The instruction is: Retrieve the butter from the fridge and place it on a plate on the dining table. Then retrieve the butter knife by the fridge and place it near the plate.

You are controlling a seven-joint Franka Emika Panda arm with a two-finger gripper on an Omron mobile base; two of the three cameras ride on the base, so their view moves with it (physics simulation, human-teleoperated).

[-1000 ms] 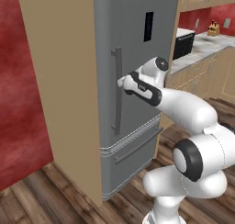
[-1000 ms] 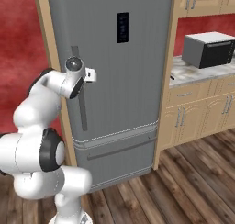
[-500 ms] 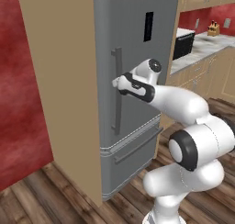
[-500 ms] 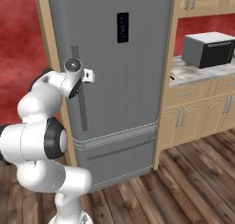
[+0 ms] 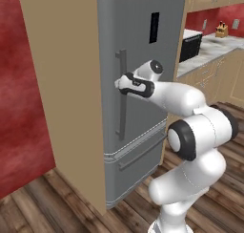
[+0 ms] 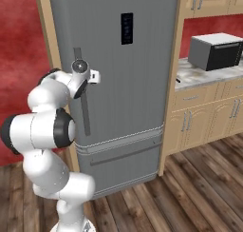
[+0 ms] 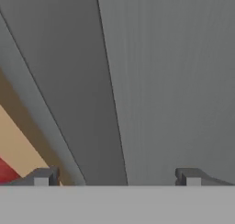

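The arm's two-finger gripper point(image 7: 117, 176) has its jaws spread wide with nothing between them, right up against the slim vertical grey bar handle point(image 5: 122, 94). That handle sits on the tall matte grey fridge point(image 6: 137, 83), door shut. Off past it there's a dark boxy microwave point(image 6: 216, 51) on the marble wall counter point(image 6: 209, 76).

The robot is a glossy white arm point(image 5: 190, 132) built of rounded, bulbous segments on a white base column. Wide black bands ring its large joints, and a round dark grey end cap point(image 6: 79, 66) closes one upper joint. A black collar point(image 5: 138, 88) sits at the wrist, ahead of a small white hand block. The gripper point(image 7: 117, 177) ends in two small, blocky dark grey finger tips point(image 7: 43, 176).
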